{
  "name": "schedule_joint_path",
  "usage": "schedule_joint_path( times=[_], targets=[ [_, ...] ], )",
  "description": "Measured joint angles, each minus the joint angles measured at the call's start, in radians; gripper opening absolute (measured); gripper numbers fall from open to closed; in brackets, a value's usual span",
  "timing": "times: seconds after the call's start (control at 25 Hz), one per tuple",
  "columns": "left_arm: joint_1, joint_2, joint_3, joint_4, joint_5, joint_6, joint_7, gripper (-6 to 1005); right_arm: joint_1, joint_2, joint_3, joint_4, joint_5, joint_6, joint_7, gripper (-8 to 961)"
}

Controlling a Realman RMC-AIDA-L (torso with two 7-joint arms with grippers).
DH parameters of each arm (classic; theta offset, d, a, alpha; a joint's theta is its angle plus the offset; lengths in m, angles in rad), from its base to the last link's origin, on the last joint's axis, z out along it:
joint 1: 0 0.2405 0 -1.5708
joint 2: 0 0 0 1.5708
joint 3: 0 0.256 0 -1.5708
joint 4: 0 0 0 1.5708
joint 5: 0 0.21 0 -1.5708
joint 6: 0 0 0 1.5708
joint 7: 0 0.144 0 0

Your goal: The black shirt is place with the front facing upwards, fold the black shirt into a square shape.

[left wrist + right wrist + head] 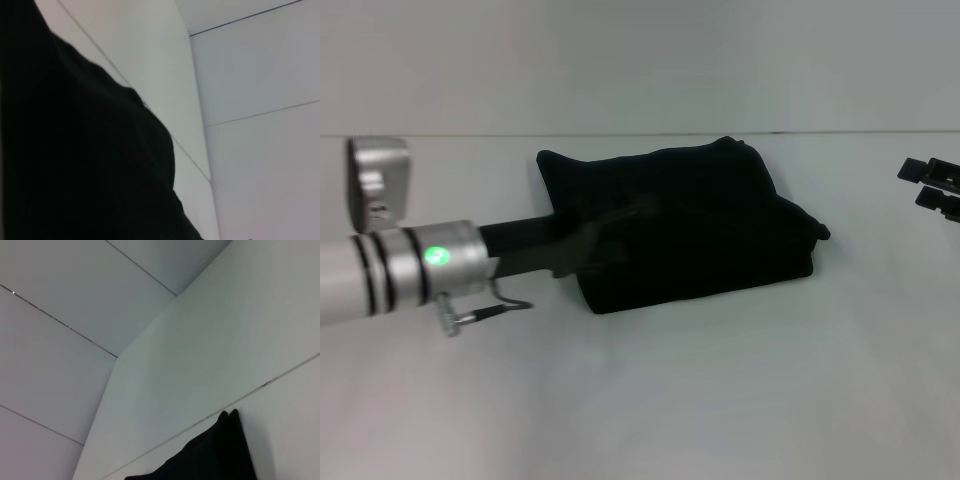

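The black shirt (690, 220) lies folded into a compact, roughly rectangular bundle in the middle of the white table (670, 400); no lettering shows. My left gripper (620, 228) reaches in from the left and sits over the bundle's left part, black against black cloth. In the left wrist view the black shirt (75, 150) fills the near side, very close to the camera. My right gripper (930, 185) rests at the table's far right, well away from the shirt, with its fingers apart and nothing between them. The right wrist view shows only a corner of the shirt (210, 460).
The left arm's silver wrist (430, 260), with a green light and a cable loop, stretches across the table's left side. A pale wall (640, 60) rises behind the table's back edge.
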Motion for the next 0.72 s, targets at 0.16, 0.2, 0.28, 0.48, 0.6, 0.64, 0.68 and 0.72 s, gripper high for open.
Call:
schedule_joint_path(
  times=[0.16,0.2,0.28,0.48,0.6,0.64,0.68,0.72],
  targets=[
    [-0.031,-0.038,0.009,-0.002,0.002,-0.072,0.026,951,-0.001,0.003,0.0,0.001,0.003,0.007,-0.013,743],
    [-0.03,-0.038,0.011,0.003,0.002,-0.066,0.039,951,-0.001,0.004,0.0,0.002,0.003,0.007,-0.015,743],
    [-0.018,-0.031,0.016,0.019,0.003,-0.035,0.093,950,-0.001,0.005,0.001,0.002,0.003,0.007,-0.021,743],
    [0.073,-0.013,0.004,0.057,-0.001,0.083,0.509,949,-0.003,0.01,0.019,0.002,0.005,0.012,-0.04,743],
    [0.138,-0.042,-0.003,0.113,-0.003,0.088,0.7,949,-0.008,0.014,0.038,0.004,0.005,0.02,-0.049,743],
    [0.154,-0.053,-0.007,0.125,-0.003,0.079,0.739,949,-0.009,0.016,0.042,0.004,0.005,0.025,-0.05,743],
    [0.167,-0.062,-0.015,0.134,-0.005,0.063,0.767,948,-0.01,0.019,0.044,0.004,0.004,0.029,-0.05,743],
    [0.171,-0.068,-0.036,0.13,-0.009,0.038,0.769,948,-0.01,0.021,0.045,0.004,0.004,0.031,-0.049,743]
  ],
)
